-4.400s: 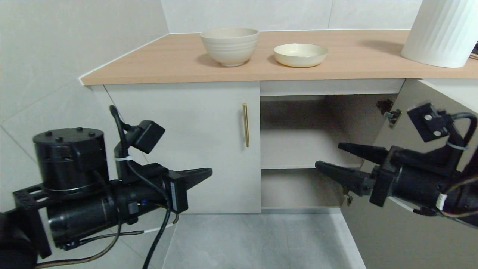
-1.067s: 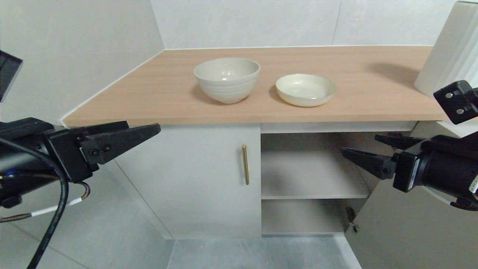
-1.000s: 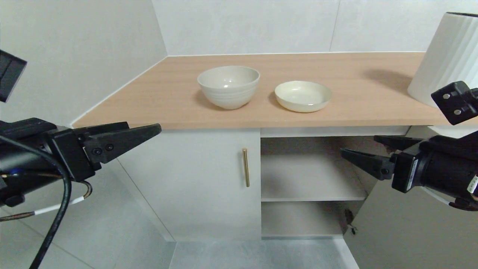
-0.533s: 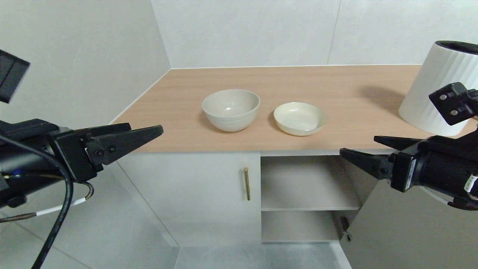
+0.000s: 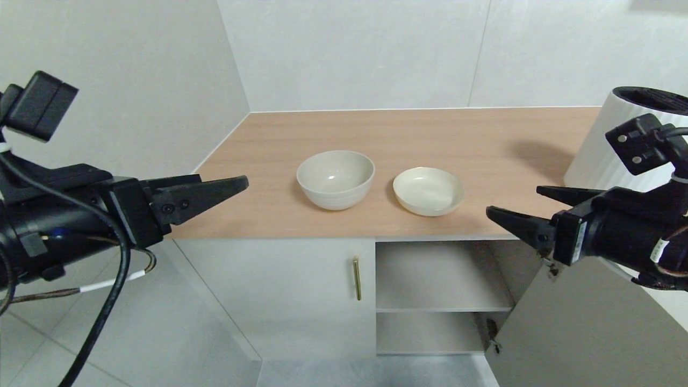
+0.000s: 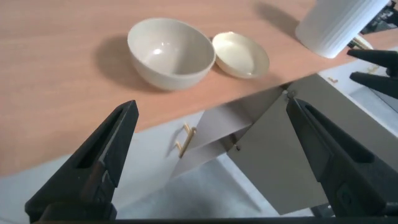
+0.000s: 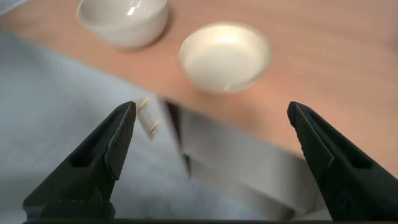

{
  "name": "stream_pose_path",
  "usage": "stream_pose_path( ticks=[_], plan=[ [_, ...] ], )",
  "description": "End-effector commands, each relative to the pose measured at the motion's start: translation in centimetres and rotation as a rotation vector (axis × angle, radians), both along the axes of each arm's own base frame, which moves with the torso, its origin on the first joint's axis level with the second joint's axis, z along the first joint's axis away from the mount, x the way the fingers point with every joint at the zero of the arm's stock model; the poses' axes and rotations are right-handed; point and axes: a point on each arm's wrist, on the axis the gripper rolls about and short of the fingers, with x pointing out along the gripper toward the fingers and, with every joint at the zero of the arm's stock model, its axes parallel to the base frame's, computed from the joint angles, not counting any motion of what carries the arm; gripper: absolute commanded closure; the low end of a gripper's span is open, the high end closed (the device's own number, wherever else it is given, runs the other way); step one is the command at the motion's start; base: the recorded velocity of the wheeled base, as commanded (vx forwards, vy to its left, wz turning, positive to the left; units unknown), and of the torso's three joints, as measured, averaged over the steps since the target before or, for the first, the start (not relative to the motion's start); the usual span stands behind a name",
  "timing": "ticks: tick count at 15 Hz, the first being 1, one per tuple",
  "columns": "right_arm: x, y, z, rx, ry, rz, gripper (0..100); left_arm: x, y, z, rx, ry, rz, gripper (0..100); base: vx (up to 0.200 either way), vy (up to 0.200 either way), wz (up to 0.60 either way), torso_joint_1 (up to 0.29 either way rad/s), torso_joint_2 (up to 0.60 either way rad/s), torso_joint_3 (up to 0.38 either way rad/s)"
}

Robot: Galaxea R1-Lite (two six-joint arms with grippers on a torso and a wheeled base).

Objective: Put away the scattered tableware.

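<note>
While both sets of jaws hang out front at table (image 5: 408, 129) height, nothing's grabbed yet. Head view has the bowl (image 5: 335, 178) and dish (image 5: 428, 190) side by side, not touching, near the front edge, dish over the open cupboard (image 5: 435, 274), presumably their home. Left wrist view: left jaws wide apart, aimed at the bowl. Right wrist view: right jaws just as wide, framing the dish, probably first pick.

Two bowls (image 5: 335, 179) (image 5: 428, 190), one ribbed canister (image 5: 591, 156)
</note>
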Motion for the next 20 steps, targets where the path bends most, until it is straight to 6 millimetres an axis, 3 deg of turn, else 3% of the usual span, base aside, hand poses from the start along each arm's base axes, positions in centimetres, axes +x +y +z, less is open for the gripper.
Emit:
stream_pose_path(
  ticks=[1,3,5,8,11,16,20],
  plan=[
    [3.7,1.3,0.4,-0.001,-0.006,-0.044,0,2.7,-0.8,0.6,0.002,0.014,0.006,0,0.0,0.0,0.0,0.0,0.0,0.0],
    [6.6,2.2,1.5,-0.027,0.047,-0.123,0,5.0,-1.6,1.0,0.014,0.057,0.013,0,0.0,0.0,0.0,0.0,0.0,0.0],
    [8.2,3.0,2.5,0.036,0.118,-0.151,0,6.3,-2.0,1.8,0.033,0.114,0.02,0,0.0,0.0,0.0,0.0,0.0,0.0],
    [9.7,3.1,2.8,0.127,0.203,-0.223,0,8.9,-2.5,2.0,0.089,0.198,0.185,0,0.0,0.0,0.0,0.0,0.0,0.0],
    [10.5,3.2,2.7,0.118,0.189,-0.315,0,11.1,-4.0,1.4,0.039,0.21,0.3,0,0.0,0.0,0.0,0.0,0.0,0.0],
    [10.9,3.3,2.6,0.117,0.183,-0.348,0,15.6,-8.8,-2.8,0.103,0.179,0.516,0,0.0,0.0,0.0,0.0,0.0,0.0],
    [10.9,3.3,2.4,0.113,0.185,-0.358,0,16.4,-9.3,-3.8,0.112,0.182,0.528,0,0.0,0.0,0.0,0.0,0.0,0.0]
  ],
)
